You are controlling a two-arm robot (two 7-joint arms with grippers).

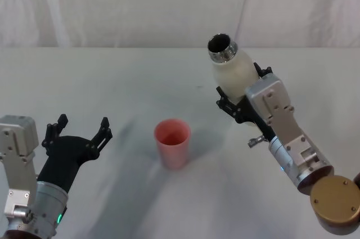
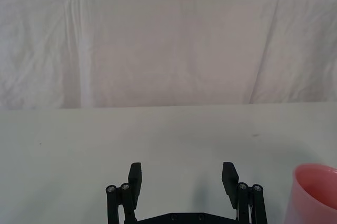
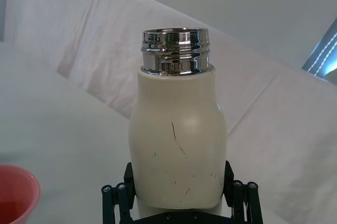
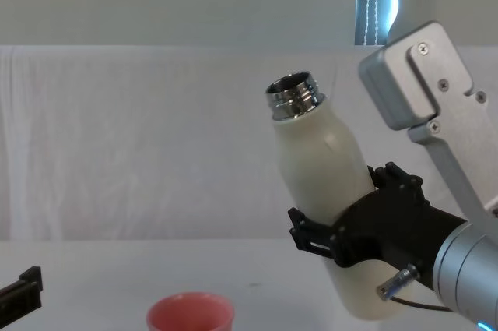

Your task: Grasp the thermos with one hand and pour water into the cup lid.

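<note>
At the near left of the white bench (image 1: 112, 76), the left claw (image 1: 80, 128) hovers low with its fingers spread wide apart and nothing between them. Just to its right, near the middle of the bench, the salmon-pink cup lid (image 1: 172, 143) stands upright, open side up; the right wrist view shows a little liquid in its bottom. Further right, well apart from the cup and lifted clear of the bench, the cream-white thermos (image 1: 234, 69) is clamped around its lower body by the right claw (image 1: 242, 104). The bottle is tilted, its open chrome neck leaning up and toward the left, above the level of the cup. The right arm reaches in from the near right.
</note>
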